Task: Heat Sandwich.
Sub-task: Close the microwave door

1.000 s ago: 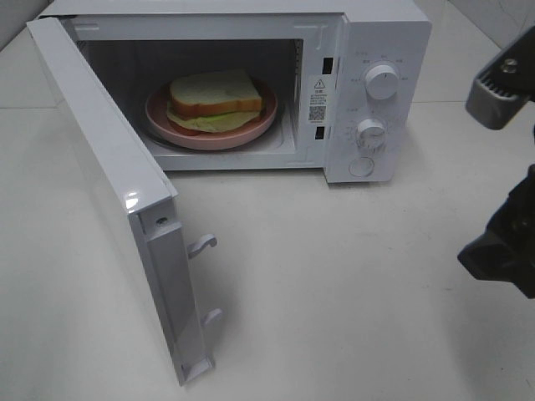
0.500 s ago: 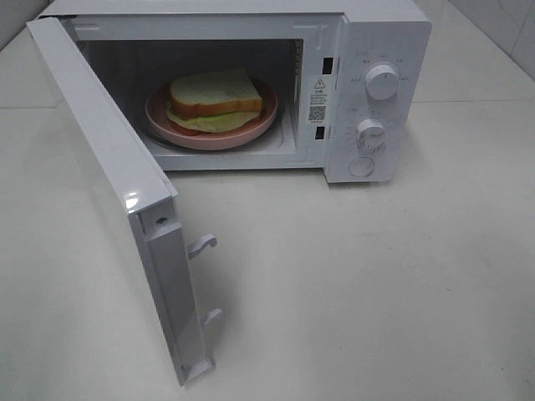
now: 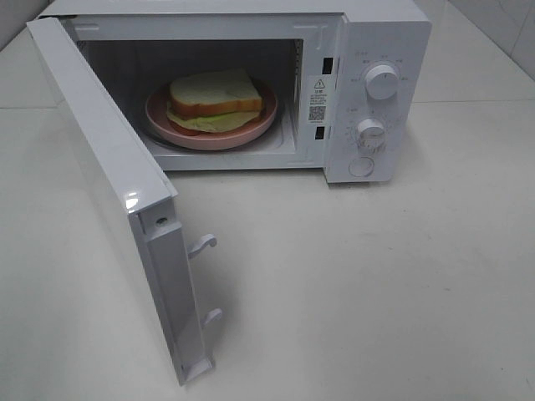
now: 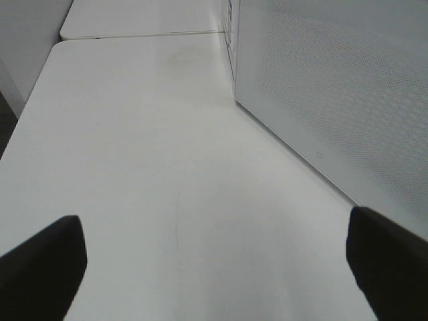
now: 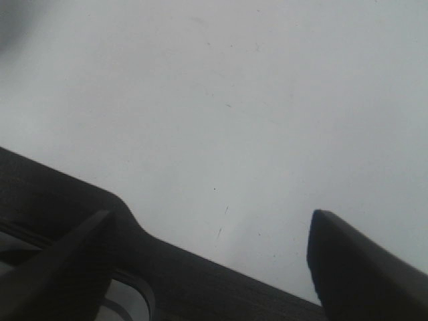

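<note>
white-bread sandwich (image 3: 216, 98), green filling, flat on pink plate (image 3: 159, 113) inside microwave (image 3: 334, 25)

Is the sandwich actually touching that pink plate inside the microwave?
Touching. The exterior high view shows the sandwich lying flat on the pink plate, its leafy filling spread against the plate's surface.

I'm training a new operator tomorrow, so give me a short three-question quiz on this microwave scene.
1. Fill in: the left claw and the right claw both stand ____, holding nothing.
2. True or false: the microwave door is shut.
3. The sandwich lies:
A) in the left claw
B) on the pink plate inside the microwave
C) on top of the microwave

Key: 1 open; 2 false; 3 B.
</note>
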